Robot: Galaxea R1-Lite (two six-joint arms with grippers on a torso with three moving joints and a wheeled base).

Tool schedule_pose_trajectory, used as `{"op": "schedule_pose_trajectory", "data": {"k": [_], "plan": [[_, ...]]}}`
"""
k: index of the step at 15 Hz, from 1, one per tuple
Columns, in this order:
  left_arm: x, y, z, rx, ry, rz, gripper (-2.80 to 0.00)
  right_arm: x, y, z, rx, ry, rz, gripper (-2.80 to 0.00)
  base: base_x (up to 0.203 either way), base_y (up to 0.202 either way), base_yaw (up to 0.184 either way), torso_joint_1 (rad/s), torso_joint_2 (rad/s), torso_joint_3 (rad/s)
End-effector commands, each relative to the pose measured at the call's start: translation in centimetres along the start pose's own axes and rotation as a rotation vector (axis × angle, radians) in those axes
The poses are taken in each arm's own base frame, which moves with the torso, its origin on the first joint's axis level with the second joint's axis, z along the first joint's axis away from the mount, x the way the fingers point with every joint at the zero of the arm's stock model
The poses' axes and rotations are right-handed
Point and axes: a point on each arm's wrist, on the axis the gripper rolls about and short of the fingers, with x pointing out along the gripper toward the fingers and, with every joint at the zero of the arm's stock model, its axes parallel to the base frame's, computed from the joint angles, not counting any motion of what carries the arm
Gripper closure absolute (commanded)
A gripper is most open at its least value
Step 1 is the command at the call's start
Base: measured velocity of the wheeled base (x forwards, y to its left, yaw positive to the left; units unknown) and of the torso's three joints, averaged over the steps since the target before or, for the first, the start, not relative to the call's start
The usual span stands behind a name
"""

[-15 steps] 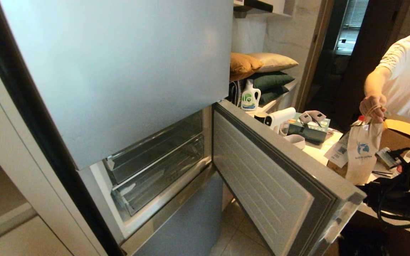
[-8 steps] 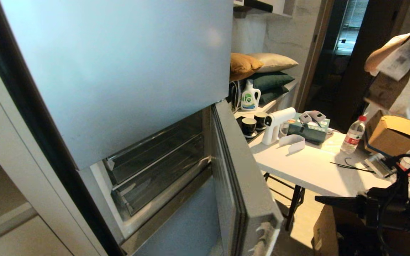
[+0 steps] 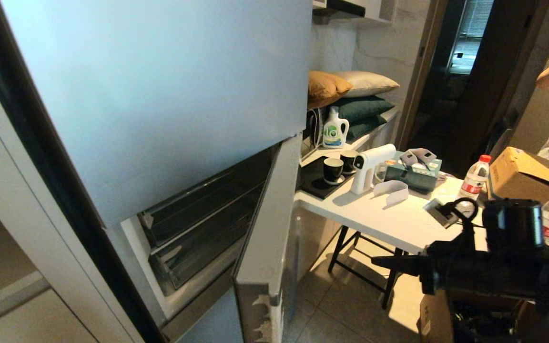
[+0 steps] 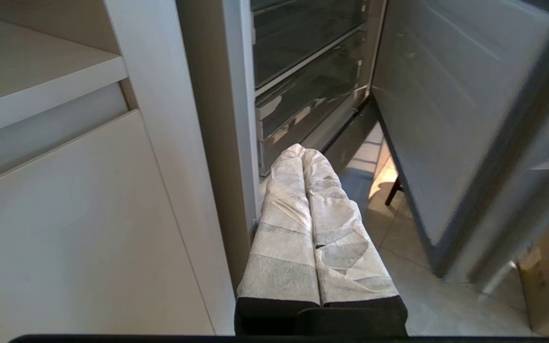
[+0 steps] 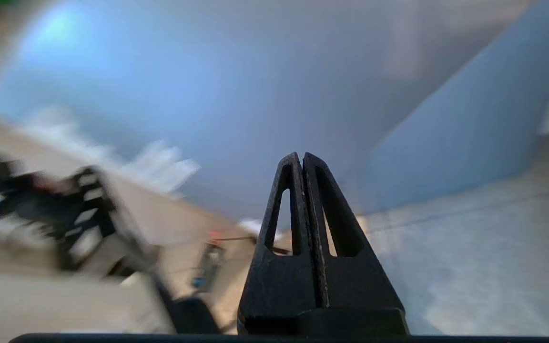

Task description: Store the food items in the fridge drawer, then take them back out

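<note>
My right gripper (image 3: 377,261), fingers pressed together and empty, points left from the near right toward the fridge door (image 3: 267,224), which stands between it and the fridge drawer (image 3: 203,240) at far left. Drawer's long axis runs along the fridge front. My left gripper (image 4: 303,152), also pressed together and empty, hangs nearer the drawer. Pepper and potato not visible anywhere; drawer contents too dark to make out.
</note>
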Motion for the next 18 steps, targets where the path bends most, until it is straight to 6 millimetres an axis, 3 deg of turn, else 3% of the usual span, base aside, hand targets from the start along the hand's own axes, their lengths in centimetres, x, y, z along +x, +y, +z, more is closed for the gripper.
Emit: {"op": "schedule_pose_trajectory", "data": {"k": [1,6,13,18], "plan": [[0.1,0.0,-0.3,0.0,0.012,0.0,0.0,4.0,-1.0,-0.8,0.012,0.064,-0.024,0.0,0.0,0.0,0.0,0.0,0.0,0.0],[0.1,0.0,-0.3,0.0,0.012,0.0,0.0,11.5,0.1,-1.0,-0.073,0.074,-0.03,0.0,0.0,0.0,0.0,0.0,0.0,0.0],[0.1,0.0,-0.3,0.0,0.012,0.0,0.0,15.1,1.5,-0.3,-0.127,0.05,0.031,0.0,0.0,0.0,0.0,0.0,0.0,0.0],[0.1,0.0,-0.3,0.0,0.008,0.0,0.0,18.9,3.3,0.3,-0.179,0.006,0.063,0.0,0.0,0.0,0.0,0.0,0.0,0.0]]}}
